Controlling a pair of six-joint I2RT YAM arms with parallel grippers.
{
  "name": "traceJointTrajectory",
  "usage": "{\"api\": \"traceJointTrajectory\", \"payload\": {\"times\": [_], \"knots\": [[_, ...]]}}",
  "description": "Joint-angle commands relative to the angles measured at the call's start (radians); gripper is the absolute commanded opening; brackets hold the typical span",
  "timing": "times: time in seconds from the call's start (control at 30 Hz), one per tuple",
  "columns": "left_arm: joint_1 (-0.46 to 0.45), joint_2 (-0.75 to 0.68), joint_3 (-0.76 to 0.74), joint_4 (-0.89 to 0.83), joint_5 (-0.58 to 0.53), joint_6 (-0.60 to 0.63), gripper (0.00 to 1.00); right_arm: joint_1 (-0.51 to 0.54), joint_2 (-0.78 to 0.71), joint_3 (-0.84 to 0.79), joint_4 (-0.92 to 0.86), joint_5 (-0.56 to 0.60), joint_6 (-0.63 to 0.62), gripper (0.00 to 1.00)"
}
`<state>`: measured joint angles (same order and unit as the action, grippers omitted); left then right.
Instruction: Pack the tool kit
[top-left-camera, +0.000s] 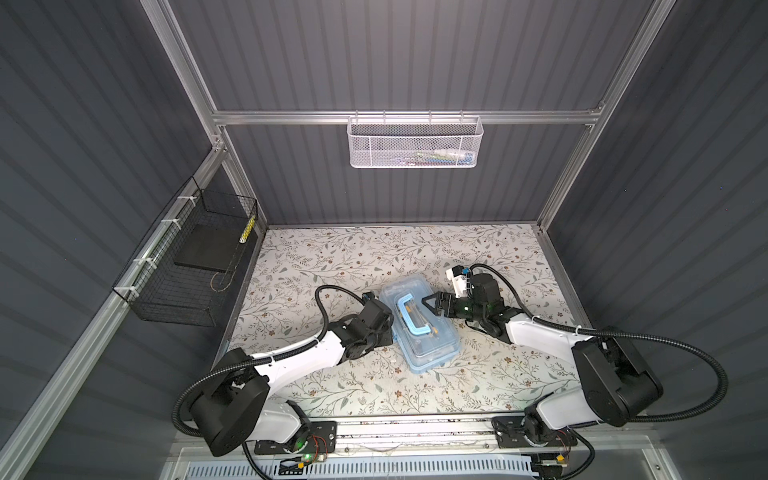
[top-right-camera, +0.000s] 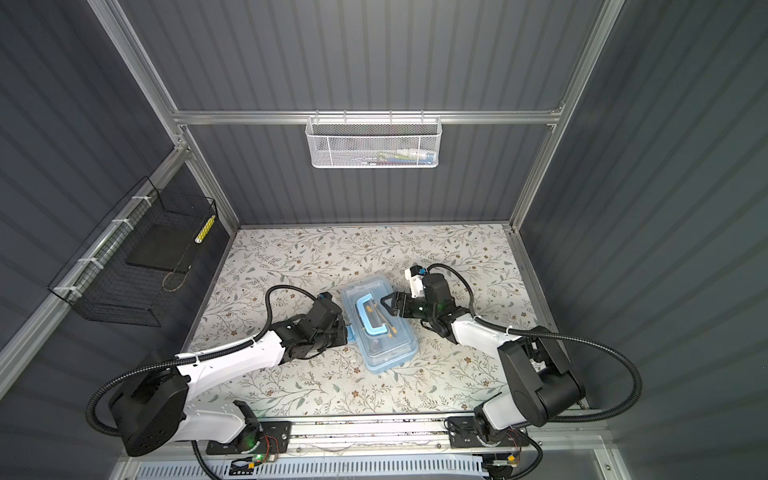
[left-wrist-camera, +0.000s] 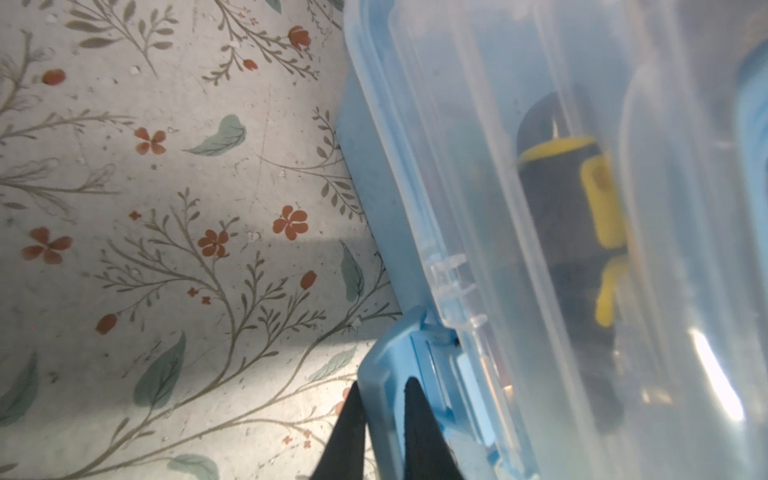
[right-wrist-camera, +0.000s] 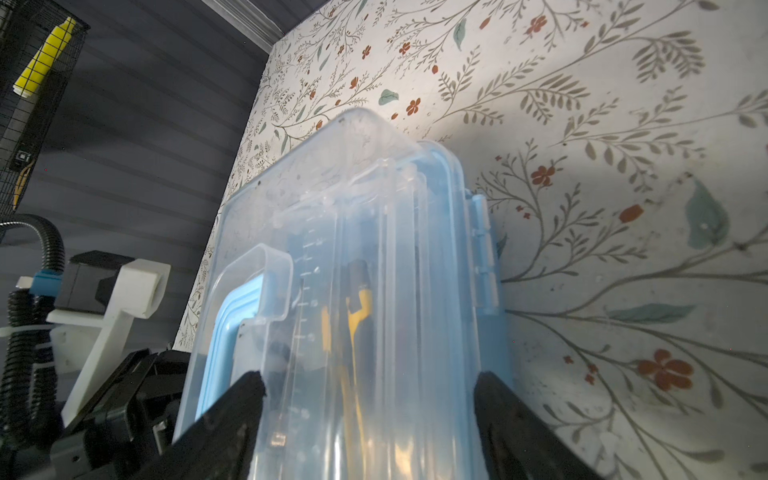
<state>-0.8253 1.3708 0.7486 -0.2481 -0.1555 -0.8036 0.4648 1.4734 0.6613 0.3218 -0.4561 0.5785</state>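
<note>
The tool kit (top-left-camera: 432, 349) (top-right-camera: 388, 347), a light-blue box, lies slantwise mid-table with its clear lid down and its pale-blue handle (top-left-camera: 409, 318) flat on top. Yellow-and-black tools show through the lid (left-wrist-camera: 582, 216). My left gripper (left-wrist-camera: 382, 399) is at the box's left long side, its two black fingers pinched on the blue latch (left-wrist-camera: 384, 374). My right gripper (right-wrist-camera: 370, 386) (top-left-camera: 430, 301) reaches in from the right and stands wide. One finger (right-wrist-camera: 245, 399) is on the lid side and the other on the base side, with the box filling the gap.
A white mesh basket (top-left-camera: 415, 141) hangs on the back rail with small items in it. A black wire basket (top-left-camera: 187, 266) on the left wall holds a dark pad and a yellow tool (top-left-camera: 248, 228). The floral table (top-left-camera: 353, 257) is walled by grey panels and aluminium posts.
</note>
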Motion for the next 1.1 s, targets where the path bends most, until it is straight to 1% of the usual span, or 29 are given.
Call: {"api": "traceJointTrajectory", "payload": {"times": [0.0,0.33,0.5,0.73,0.87,1.0,1.07], "knots": [[-0.003,0.007,0.061,-0.054,0.01,0.041,0.18,0.016,0.024,-0.026,-0.086,-0.01,-0.022,0.8],[-0.002,0.005,0.13,-0.182,-0.004,0.059,0.17,0.015,0.037,-0.024,-0.085,0.002,-0.029,0.8],[-0.002,-0.026,0.152,-0.231,-0.024,0.067,0.18,0.016,0.04,-0.019,-0.096,0.012,-0.043,0.8],[-0.001,-0.064,0.137,-0.17,-0.014,0.064,0.2,0.016,0.051,-0.017,-0.084,0.004,-0.04,0.8],[0.0,-0.086,0.129,-0.128,-0.001,0.07,0.23,0.016,0.047,-0.02,-0.085,0.007,-0.04,0.8],[0.0,-0.1,0.121,-0.1,-0.003,0.081,0.28,0.016,0.045,-0.02,-0.084,0.008,-0.04,0.8],[0.0,-0.104,0.112,-0.083,0.0,0.083,0.32,0.015,0.045,-0.021,-0.084,0.007,-0.04,0.8]]}}
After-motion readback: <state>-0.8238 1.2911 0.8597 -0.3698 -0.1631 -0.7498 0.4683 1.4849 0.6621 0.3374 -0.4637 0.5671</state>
